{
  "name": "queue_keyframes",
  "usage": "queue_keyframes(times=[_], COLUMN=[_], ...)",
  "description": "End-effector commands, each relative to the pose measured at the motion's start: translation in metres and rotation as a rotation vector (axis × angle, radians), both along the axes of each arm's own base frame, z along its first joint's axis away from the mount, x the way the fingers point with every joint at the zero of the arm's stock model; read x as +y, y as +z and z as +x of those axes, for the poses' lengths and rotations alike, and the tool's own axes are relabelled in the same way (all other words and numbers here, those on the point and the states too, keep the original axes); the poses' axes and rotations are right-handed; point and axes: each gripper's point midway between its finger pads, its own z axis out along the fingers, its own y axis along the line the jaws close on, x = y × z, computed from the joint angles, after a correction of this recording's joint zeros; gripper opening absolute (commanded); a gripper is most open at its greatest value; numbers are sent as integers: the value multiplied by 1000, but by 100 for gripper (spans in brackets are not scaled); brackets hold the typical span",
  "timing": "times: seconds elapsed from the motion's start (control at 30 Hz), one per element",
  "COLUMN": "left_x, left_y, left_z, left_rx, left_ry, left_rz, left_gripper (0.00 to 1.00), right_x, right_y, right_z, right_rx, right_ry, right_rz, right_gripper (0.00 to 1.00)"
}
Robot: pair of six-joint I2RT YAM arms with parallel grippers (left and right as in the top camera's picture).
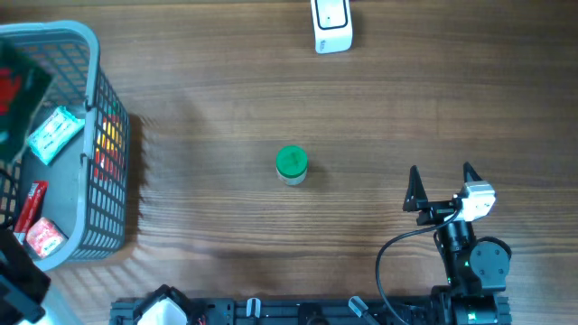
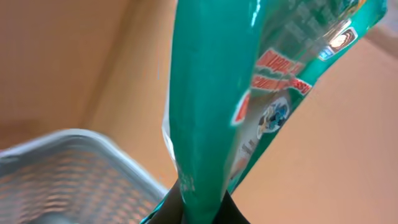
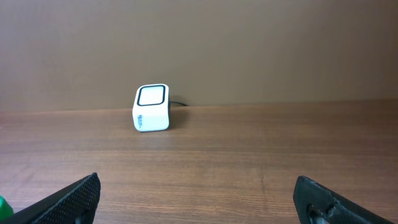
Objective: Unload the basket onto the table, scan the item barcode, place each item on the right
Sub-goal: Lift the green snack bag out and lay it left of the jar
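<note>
Right arm (image 1: 471, 257) – black, chunky, with round joint low down. White boxy camera block (image 1: 479, 199) on wrist. Right gripper (image 1: 442, 181) has two black fingers (image 1: 414, 188), pointy like little horns. Up close, fingertips (image 3: 68, 200) look rough and grainy. Thin black cable (image 1: 390, 248) makes big loop beside arm. Left arm (image 1: 20, 275) – black too, only bits show at picture corner. Left fingers (image 2: 231, 214) black, plain.

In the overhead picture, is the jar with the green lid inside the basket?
No, the jar stands on the table, well apart from the basket.
</note>
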Motion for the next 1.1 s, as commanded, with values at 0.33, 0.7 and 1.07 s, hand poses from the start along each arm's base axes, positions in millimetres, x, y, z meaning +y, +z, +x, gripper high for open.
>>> queue_keyframes(times=[0.33,0.7,1.07], left_x=[-163,-198,-231], left_y=[-73,-308,-446], left_z=[31,94,109], left_rx=[282,1197,1431], left_ry=[-733,-648,-569], left_rz=[-193,-181,-263], left_gripper=[4,4,4], right_x=[1,1,1], right_y=[0,0,0], right_z=[0,0,0], right_rx=[-2,-2,-2], right_ry=[9,9,9], right_rz=[10,10,10], right_gripper=[100,100,100])
